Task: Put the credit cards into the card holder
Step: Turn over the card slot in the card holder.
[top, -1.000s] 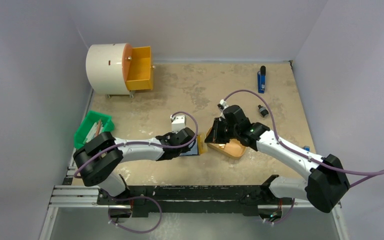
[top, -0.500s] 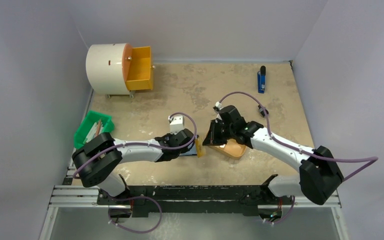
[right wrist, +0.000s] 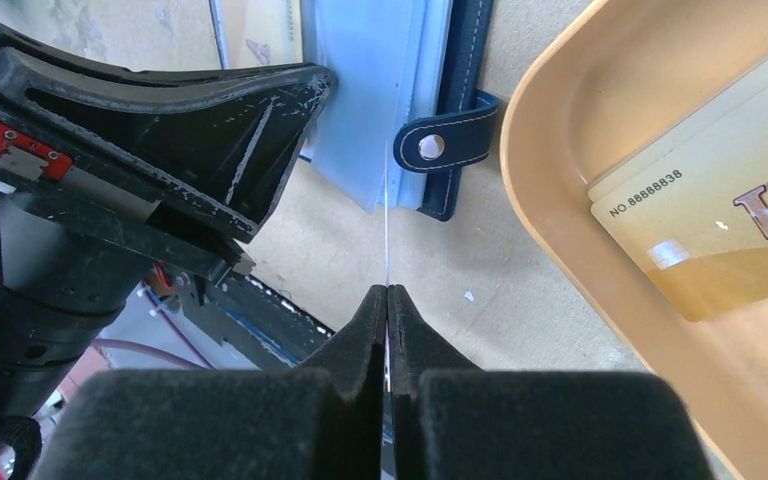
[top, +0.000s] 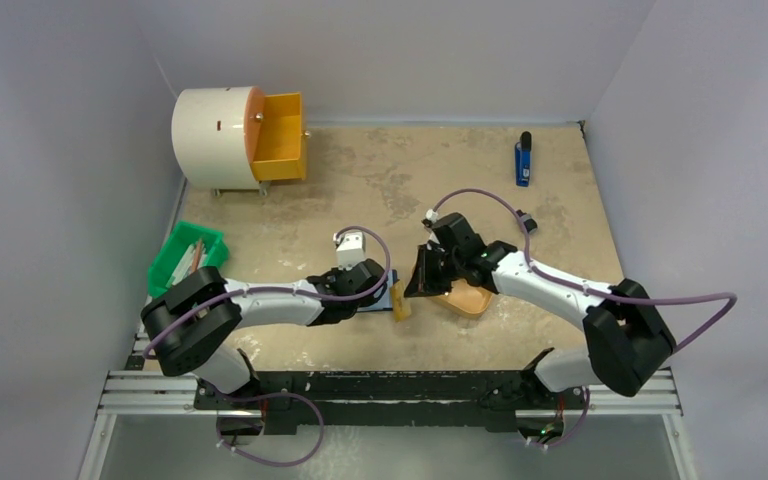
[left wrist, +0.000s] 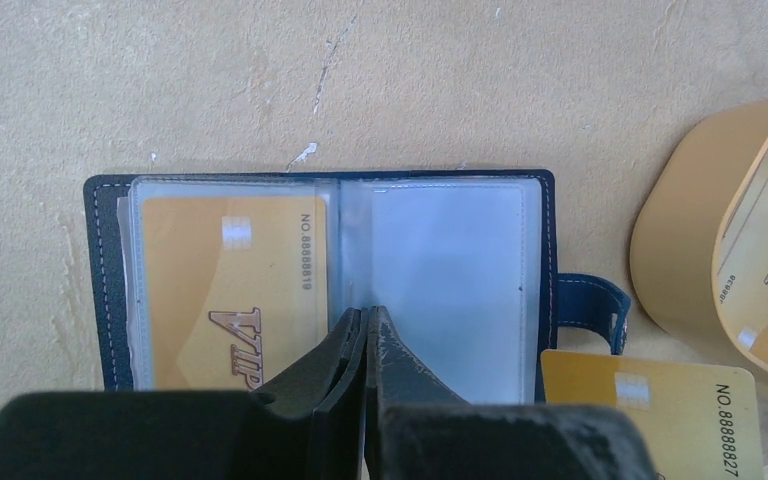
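The navy card holder (left wrist: 440, 270) lies open on the table, with one gold credit card (left wrist: 230, 290) in its left clear pocket and its right pocket empty. My left gripper (left wrist: 368, 312) is shut, its tips pressed on the holder's middle fold. My right gripper (right wrist: 388, 292) is shut on another gold credit card (left wrist: 650, 415), seen edge-on in the right wrist view (right wrist: 387, 220), just off the holder's right edge by the snap tab (right wrist: 430, 148). More credit cards (right wrist: 700, 230) lie in the orange tray (right wrist: 550, 200).
The orange tray (top: 465, 297) sits right of the holder, under my right arm. A green bin (top: 182, 258) with sticks is at the left edge. A white drum with an open orange drawer (top: 278, 135) stands far left. A blue object (top: 523, 160) lies far right.
My right gripper has come down a little, carrying the card, which now hangs lower beside the holder's right edge. The left gripper has stayed on the holder.
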`<action>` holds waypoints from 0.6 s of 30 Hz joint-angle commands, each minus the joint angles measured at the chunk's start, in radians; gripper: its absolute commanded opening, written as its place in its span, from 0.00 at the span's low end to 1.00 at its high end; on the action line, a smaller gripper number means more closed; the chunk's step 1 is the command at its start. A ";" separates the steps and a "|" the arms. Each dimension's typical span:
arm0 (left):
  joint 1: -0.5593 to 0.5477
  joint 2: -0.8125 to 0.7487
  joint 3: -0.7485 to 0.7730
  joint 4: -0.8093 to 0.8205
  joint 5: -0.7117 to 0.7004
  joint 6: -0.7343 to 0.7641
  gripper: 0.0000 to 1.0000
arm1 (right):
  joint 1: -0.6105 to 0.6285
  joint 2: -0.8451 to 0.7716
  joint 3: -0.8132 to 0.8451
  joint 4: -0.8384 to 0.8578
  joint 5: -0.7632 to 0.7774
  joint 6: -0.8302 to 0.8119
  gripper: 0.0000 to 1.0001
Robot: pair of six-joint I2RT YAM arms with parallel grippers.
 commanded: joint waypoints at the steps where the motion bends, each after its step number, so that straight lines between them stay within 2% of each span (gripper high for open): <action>1: 0.001 -0.016 -0.028 -0.052 -0.022 -0.008 0.00 | 0.005 0.015 0.027 0.041 -0.063 0.001 0.00; 13: 0.000 -0.023 -0.035 -0.051 -0.022 -0.014 0.00 | 0.010 0.061 0.043 0.052 -0.074 0.004 0.00; 18: 0.000 -0.026 -0.041 -0.051 -0.021 -0.017 0.00 | 0.010 -0.004 0.028 0.021 -0.033 0.032 0.00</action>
